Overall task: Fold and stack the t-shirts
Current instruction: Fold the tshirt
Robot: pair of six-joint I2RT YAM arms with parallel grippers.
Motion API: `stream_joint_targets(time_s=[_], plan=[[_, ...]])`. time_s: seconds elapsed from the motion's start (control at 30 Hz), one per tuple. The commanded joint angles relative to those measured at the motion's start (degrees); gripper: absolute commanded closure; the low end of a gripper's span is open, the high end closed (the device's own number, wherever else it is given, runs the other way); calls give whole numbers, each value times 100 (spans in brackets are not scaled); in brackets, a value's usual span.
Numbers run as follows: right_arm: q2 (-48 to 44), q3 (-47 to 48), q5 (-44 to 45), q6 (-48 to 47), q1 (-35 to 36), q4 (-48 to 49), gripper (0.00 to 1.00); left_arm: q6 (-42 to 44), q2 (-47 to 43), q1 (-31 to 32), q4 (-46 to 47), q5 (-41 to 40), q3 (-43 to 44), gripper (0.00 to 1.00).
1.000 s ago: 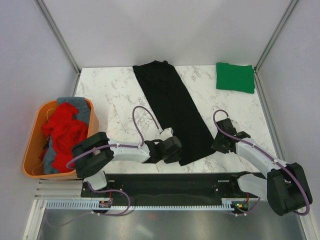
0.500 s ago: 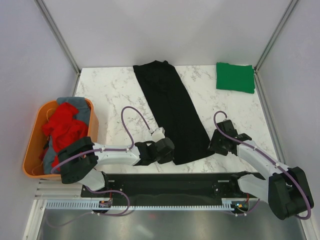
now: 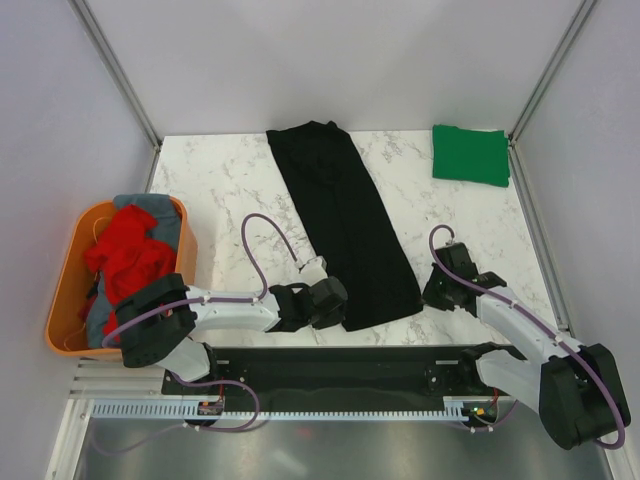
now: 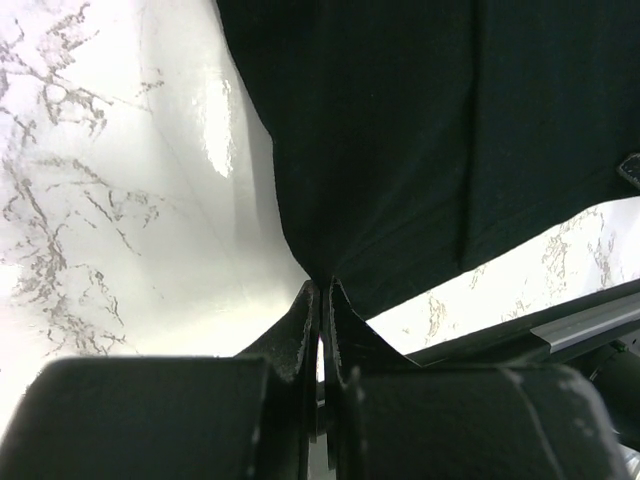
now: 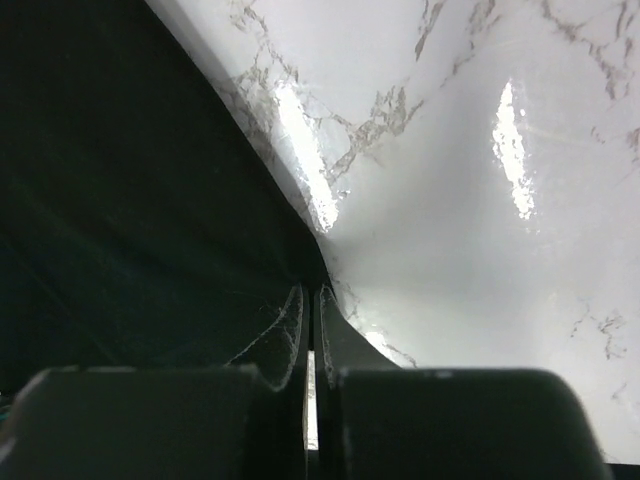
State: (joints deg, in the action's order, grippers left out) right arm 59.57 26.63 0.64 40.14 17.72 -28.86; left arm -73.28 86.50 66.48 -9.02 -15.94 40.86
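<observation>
Pinching one black t-shirt [image 3: 345,220], two corners

white marble table [image 3: 230,190] | on it: long black t-shirt [image 3: 345,220] down the middle, folded green t-shirt [image 3: 470,154] back-right corner

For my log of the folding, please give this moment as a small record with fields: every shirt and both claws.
black t-shirt: long folded strip, diagonal on the marble table
green t-shirt: folded, far right table corner
red t-shirt: crumpled in the orange tub
grey t-shirt: in the tub, partly under the red one
left claw: shut on the black t-shirt's near left corner
right claw: shut on its near right corner
</observation>
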Motion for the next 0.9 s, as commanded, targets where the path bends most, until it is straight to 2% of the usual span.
stream_joint_targets(time_s=[0.0, 0.1, 0.17, 0.33, 0.53, 0.73, 0.87], plan=[[-103, -79, -195, -15, -22, 206, 100, -240, -221, 23, -74, -286, -34, 98], [-244, -71, -389, -24, -14, 118, 100, -231, -535, 23, -328, -295, 44, 98], [-480, 17, -530, -6, -22, -119, 100, -135, -870, 14, -872, -418, 123, 98], [-1376, 316, -1066, 362, 56, -891, 100, -55, -2169, 14, -1979, -454, 221, 98], [-2369, 316, -1287, 723, 513, -1673, 100, -547, -3295, 67, -2121, 179, -517, 98], [-2977, 378, -1672, 952, 689, -2097, 100, -662, -3421, 339, -2552, 627, -544, 98], [-2654, 859, -1612, 873, 698, -1913, 100, -451, -3087, 348, -2815, 418, -46, 98]])
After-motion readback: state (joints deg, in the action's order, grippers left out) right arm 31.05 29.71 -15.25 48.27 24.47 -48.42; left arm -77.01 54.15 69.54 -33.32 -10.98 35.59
